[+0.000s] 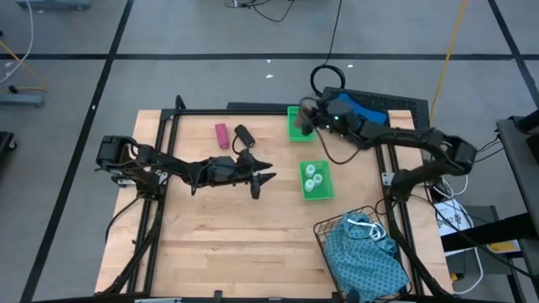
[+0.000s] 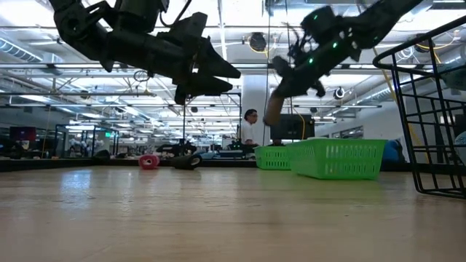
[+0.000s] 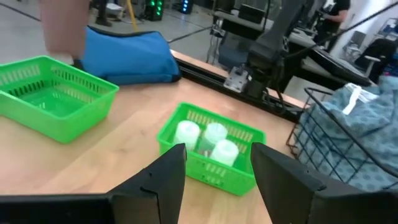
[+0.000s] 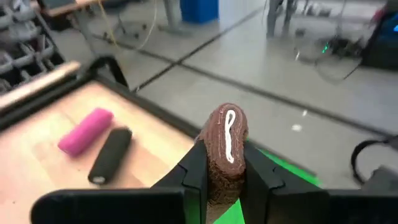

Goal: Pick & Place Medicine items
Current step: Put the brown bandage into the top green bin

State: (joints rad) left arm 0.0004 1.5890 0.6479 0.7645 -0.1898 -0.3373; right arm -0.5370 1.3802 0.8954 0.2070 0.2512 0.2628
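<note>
The pale wooden worktop [image 2: 218, 218] stretches level toward the far edge, where a small magenta-pink cylinder [image 2: 148, 161] lies just beside a small black cylinder [image 2: 187, 161]. To their right stand two green plastic lattice trays, the nearer one [image 2: 339, 158] partly in front of the farther one [image 2: 272, 156]. A black wire basket [image 2: 429, 109] rises at the right edge. Overhead, the left end effector [image 2: 215, 78] hangs with its dark fingers apart, holding nothing. The right end effector [image 2: 280, 91] grips a brownish cylinder [image 2: 274, 105] above the farther tray. A person [image 2: 250, 127] stands in the room behind.
</note>
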